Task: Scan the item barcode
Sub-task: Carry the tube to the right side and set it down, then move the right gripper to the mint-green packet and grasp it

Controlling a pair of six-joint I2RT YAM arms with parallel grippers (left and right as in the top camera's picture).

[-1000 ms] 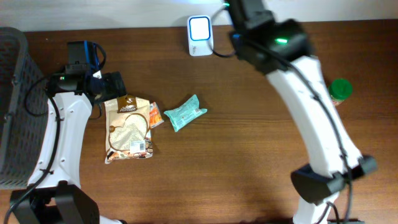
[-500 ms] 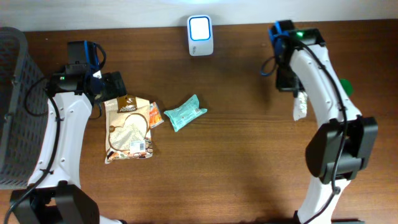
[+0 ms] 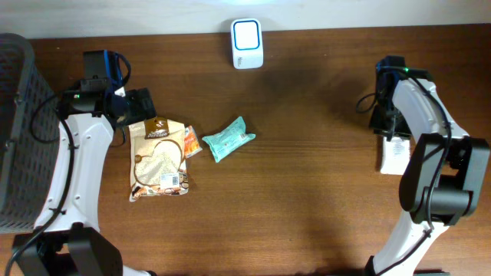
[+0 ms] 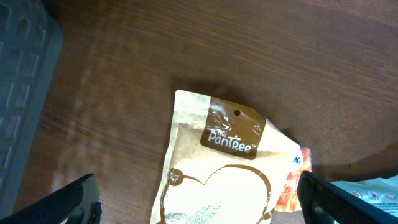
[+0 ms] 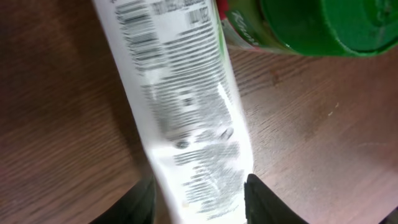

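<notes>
The right wrist view shows the white packet (image 5: 186, 112), barcode print facing the camera, running between the right tool's (image 5: 198, 200) fingers. Beside it stands a green-lidded jar (image 5: 317, 25), which the arm hides overhead. Whether the fingers pinch the packet or stand clear, I cannot tell. Overhead, it lies near the surface's (image 3: 307, 192) right edge, well apart from the scanner (image 3: 247, 44), with bare wood between. The left tool (image 4: 199, 205) gapes wide and empty above a brown pouch (image 4: 217, 180).
</notes>
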